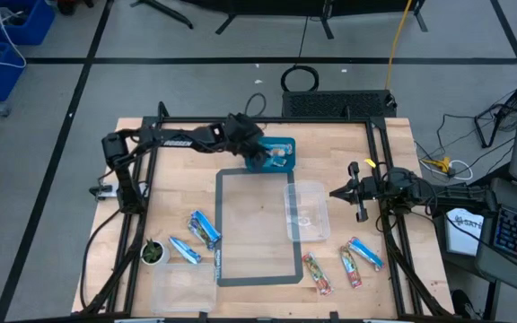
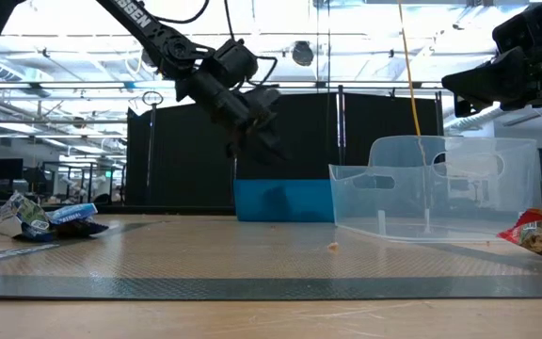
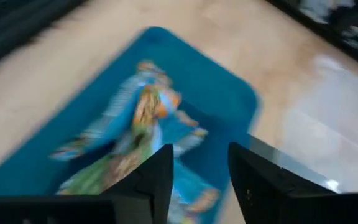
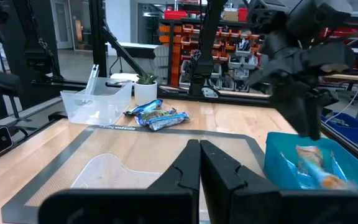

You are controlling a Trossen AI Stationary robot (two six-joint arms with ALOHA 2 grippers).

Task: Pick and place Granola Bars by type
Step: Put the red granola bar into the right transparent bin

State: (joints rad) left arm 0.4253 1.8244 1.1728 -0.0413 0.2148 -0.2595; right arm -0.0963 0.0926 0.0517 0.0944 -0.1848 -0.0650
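A blue bin [image 1: 279, 154] stands at the table's far middle with blue-and-white wrapped Granola Bars [image 3: 138, 118] lying in it. My left gripper [image 3: 201, 180] hangs just above that bin, slanting down, open with nothing between its fingers; the right wrist view shows it [image 4: 306, 124] clear of the bars [image 4: 312, 163]. More blue bars [image 1: 203, 229] lie at the near left of the table. Red-patterned bars [image 1: 317, 272] and one blue bar [image 1: 364, 253] lie at the near right. My right gripper [image 1: 359, 193] waits shut at the right edge, raised and level.
A dark-framed mat [image 1: 258, 226] covers the table's middle. A clear bin [image 1: 306, 211] sits on the mat's right edge, and another clear bin [image 1: 182, 287] stands at the near left. A small green-topped pot [image 1: 153, 253] stands by the left bars.
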